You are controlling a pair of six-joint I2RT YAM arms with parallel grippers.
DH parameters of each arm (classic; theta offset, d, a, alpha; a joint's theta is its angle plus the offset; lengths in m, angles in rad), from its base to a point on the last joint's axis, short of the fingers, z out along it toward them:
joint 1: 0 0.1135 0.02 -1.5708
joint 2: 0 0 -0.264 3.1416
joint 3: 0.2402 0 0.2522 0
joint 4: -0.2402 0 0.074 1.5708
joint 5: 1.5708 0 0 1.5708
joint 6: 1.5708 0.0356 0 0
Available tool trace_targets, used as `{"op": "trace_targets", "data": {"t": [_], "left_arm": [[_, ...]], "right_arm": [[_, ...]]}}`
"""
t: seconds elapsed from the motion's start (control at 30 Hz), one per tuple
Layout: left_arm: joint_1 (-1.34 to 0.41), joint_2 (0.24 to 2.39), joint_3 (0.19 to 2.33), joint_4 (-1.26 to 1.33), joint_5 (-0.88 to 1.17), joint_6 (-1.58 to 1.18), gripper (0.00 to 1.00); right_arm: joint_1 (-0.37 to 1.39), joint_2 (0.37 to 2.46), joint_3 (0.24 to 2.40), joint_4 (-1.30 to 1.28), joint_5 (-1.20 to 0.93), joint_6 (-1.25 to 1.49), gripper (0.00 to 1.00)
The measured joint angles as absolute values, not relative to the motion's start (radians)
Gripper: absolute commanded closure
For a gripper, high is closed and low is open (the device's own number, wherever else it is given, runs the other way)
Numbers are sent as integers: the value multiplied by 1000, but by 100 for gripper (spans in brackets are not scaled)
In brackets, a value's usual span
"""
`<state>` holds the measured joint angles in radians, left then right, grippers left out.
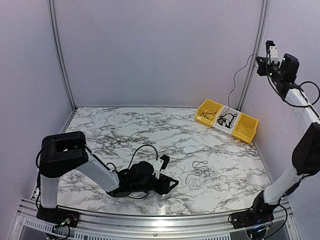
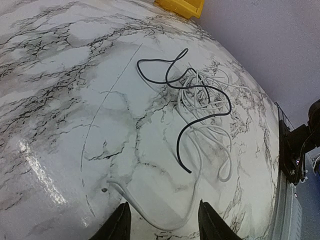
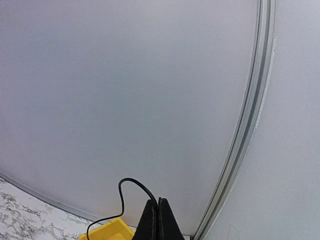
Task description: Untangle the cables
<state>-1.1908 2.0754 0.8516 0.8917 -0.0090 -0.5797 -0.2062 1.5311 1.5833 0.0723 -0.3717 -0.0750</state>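
A loose tangle of cables (image 1: 200,172) lies on the marble table right of centre. In the left wrist view it is one black strand (image 2: 200,90) crossing a bundle of thin white cable (image 2: 212,117). My left gripper (image 1: 169,185) is open and low at the table; a loop of the white cable lies between its fingertips (image 2: 163,204). My right gripper (image 1: 258,64) is raised high at the right wall and shut on a black cable (image 3: 125,182). That cable (image 1: 234,82) hangs down into the white bin (image 1: 220,125), where more black cable lies.
Three bins stand in a row at the back right: yellow (image 1: 209,105), white, yellow (image 1: 246,131). The first yellow bin also holds some black cable. The right arm's base (image 2: 300,145) is at the front right corner. Enclosure walls stand behind and beside the table.
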Motion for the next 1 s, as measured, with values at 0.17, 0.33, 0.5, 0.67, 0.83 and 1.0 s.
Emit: {"op": "trace_targets", "data": {"t": [0.17, 0.33, 0.5, 0.67, 0.83, 1.0], "left_arm": [[-1191, 2075, 852, 892, -9, -580, 52], [-1190, 2075, 852, 892, -7, -580, 52], [-1189, 2077, 856, 888, 7, -580, 52], [-1185, 2082, 865, 885, 11, -580, 52], [-1185, 2083, 868, 884, 18, -580, 52], [-1182, 2083, 868, 884, 20, -580, 52]], "right_arm": [[-206, 1523, 1515, 74, -366, -81, 100], [-206, 1525, 1497, 75, -335, -99, 100], [-207, 1563, 1528, 88, -296, -119, 100], [-208, 1664, 1647, 79, -260, -135, 100], [-215, 1723, 1721, 72, -224, -141, 100], [-227, 1737, 1726, 72, -172, -151, 100]]}}
